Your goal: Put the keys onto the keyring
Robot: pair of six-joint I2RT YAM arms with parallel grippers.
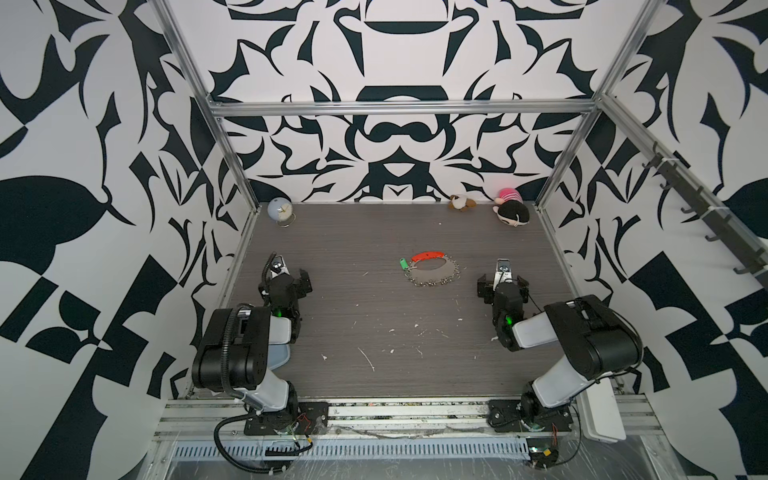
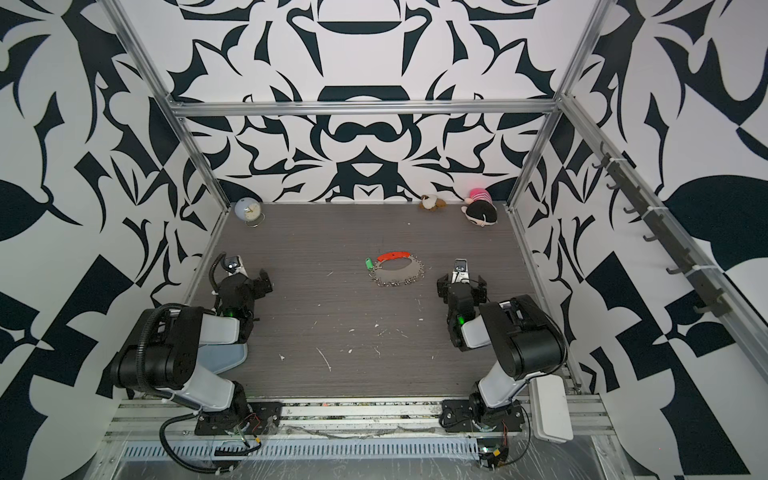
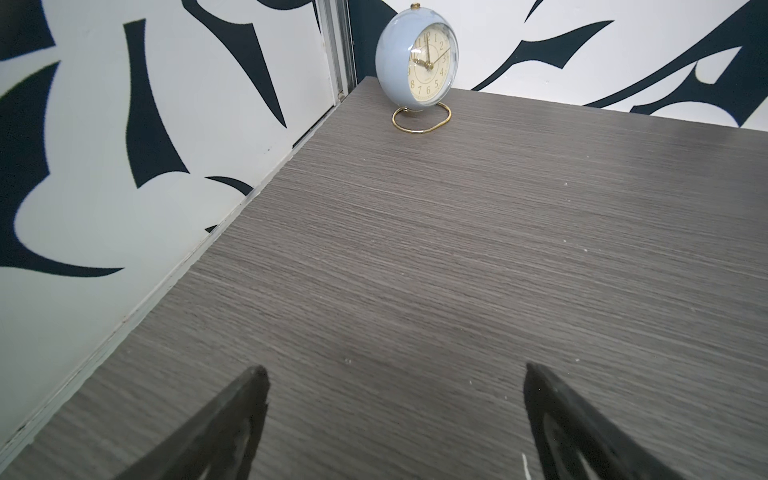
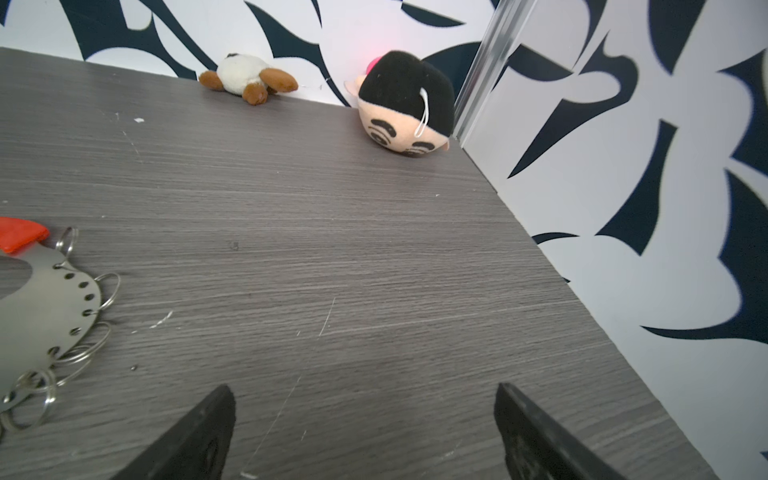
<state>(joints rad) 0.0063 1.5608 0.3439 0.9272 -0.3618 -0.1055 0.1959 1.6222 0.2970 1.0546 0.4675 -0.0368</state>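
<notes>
We see the keys (image 1: 402, 263), a small bright green oblong plastic tag, lying on the dark grey wood-grain table (image 1: 357, 232) just beside the keyring (image 1: 436, 277), a large silver loop with a red-orange piece and many small rings. Our left gripper (image 3: 397, 374) and right gripper (image 4: 363, 390) gape wide, empty.
</notes>
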